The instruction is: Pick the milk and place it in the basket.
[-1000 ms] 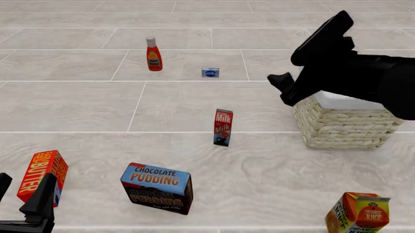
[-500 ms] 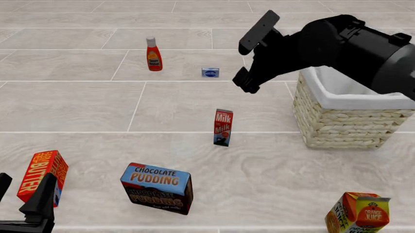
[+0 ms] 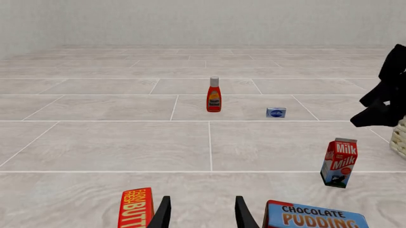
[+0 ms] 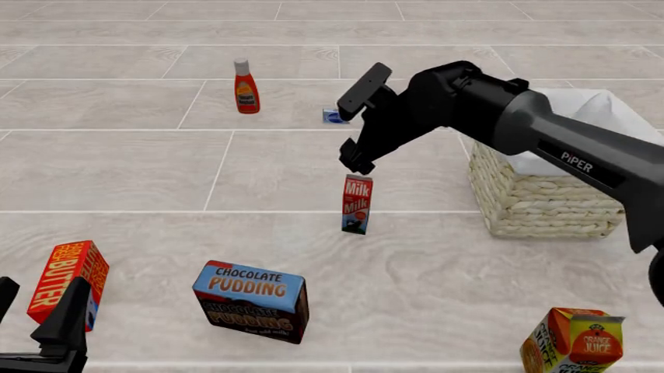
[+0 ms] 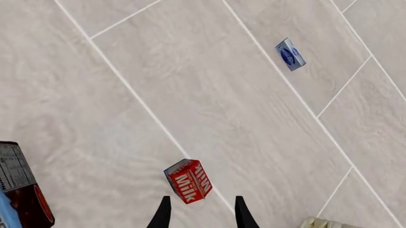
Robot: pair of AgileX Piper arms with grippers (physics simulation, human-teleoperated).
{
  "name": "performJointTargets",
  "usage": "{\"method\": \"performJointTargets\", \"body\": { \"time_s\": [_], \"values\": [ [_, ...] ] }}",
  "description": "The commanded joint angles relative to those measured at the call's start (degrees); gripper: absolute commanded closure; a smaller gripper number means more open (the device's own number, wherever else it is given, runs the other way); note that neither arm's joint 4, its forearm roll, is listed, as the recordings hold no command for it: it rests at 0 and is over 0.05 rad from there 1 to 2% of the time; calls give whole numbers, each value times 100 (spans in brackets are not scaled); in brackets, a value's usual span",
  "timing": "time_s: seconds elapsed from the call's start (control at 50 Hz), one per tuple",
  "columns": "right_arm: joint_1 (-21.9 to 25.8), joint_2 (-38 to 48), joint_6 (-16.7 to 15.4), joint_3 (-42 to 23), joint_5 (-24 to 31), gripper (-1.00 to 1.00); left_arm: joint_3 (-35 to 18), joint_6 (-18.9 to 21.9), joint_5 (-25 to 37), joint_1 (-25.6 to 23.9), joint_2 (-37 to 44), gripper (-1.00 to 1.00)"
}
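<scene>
**Right gripper poised above the standing milk carton**

The milk (image 4: 357, 203) stands upright on the tiled table (image 4: 124, 171), free of both grippers. Directly above it hangs the right gripper (image 4: 356, 124), its fingers spread apart and empty; in the right wrist view the two fingertips (image 5: 163, 213) frame a gap just short of the carton's red top (image 5: 188, 181), with no contact visible. The right arm (image 4: 539, 132) runs from the gripper toward the right, passing in front of the basket.

The basket (image 4: 550, 194) sits to the right of the milk, well apart from it, with white cloth folded over its rim. Beyond the milk, farther from the arms, lies a small blue-and-white packet (image 4: 333, 116), partly hidden by the gripper in the front view; farther still and to the left stands a red sauce bottle (image 4: 245, 87). Nearer than the milk and to its left rests a chocolate pudding box (image 4: 250, 301), tilted. Well to the left of that stands a red butter box (image 4: 68, 280), just beside the left gripper (image 4: 42, 326), which hovers low with its fingers (image 3: 162, 213) parted and nothing between them. An orange juice carton (image 4: 573, 342) stands nearer than the basket, to the milk's right.
</scene>
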Motion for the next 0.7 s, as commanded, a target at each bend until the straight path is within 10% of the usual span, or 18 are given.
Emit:
{"method": "performJointTargets", "body": {
  "time_s": [0.02,0.7],
  "values": [
    [-9,388,15,-78,-101,-100,0,0,0,0,0,-100],
    [-29,906,167,12,-433,-100,0,2,0,-1,1,-100]
  ]
}}
